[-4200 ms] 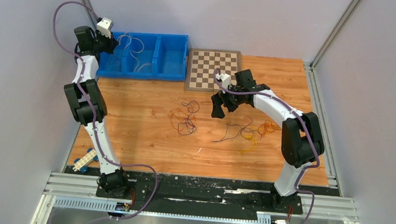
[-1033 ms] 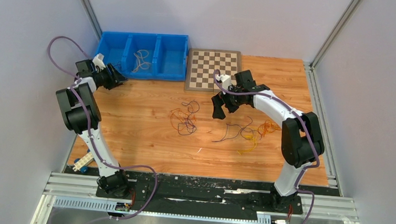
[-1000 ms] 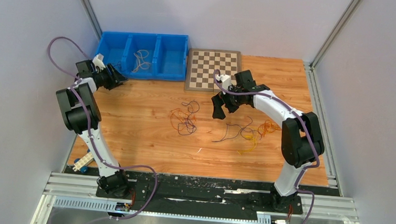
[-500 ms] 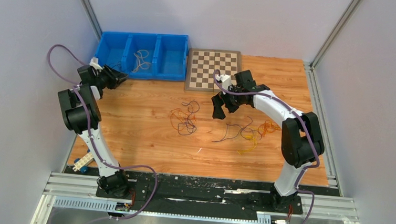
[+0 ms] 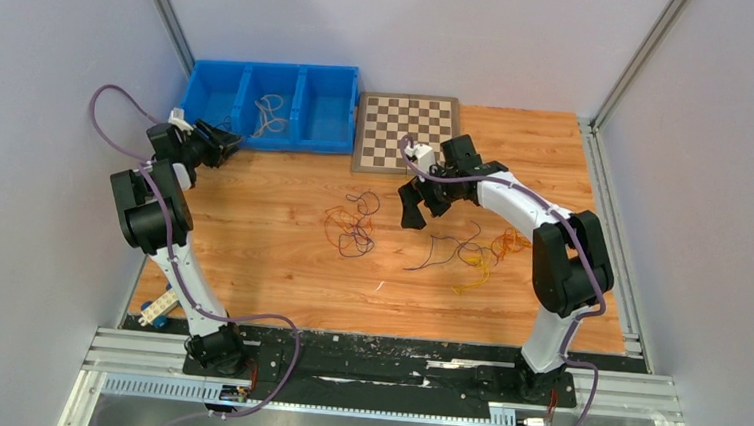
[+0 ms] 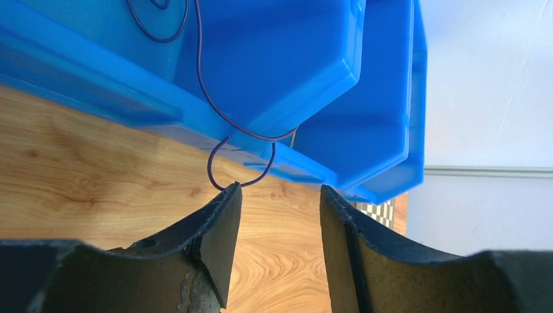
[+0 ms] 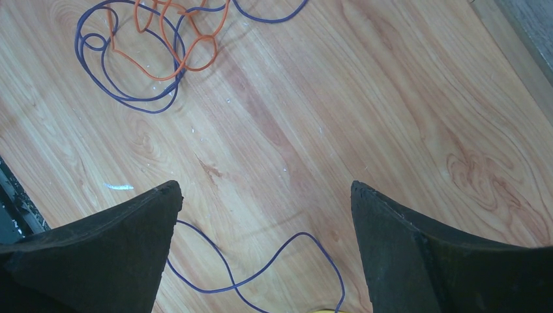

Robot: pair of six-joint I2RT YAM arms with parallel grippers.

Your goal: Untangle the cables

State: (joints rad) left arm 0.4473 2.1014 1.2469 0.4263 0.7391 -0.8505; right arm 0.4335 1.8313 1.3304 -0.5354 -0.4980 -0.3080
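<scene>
The cables lie in two loose tangles on the wooden table: an orange and purple one at the centre and a purple, orange and yellow one to its right. A whitish cable lies in the blue bin. A purple cable hangs out over the bin's wall, its end loop touching one fingertip of my left gripper. That gripper is open with nothing between its fingers. My right gripper hovers open between the tangles, above a purple strand, near orange loops.
A chessboard lies at the back, right of the bin. A small white and blue toy-like piece sits by the left arm's base. Grey walls close in the left, right and back sides.
The left arm has come down from over the bin's left end to the table in front of it and edged towards the bin wall. The right gripper has barely moved.
</scene>
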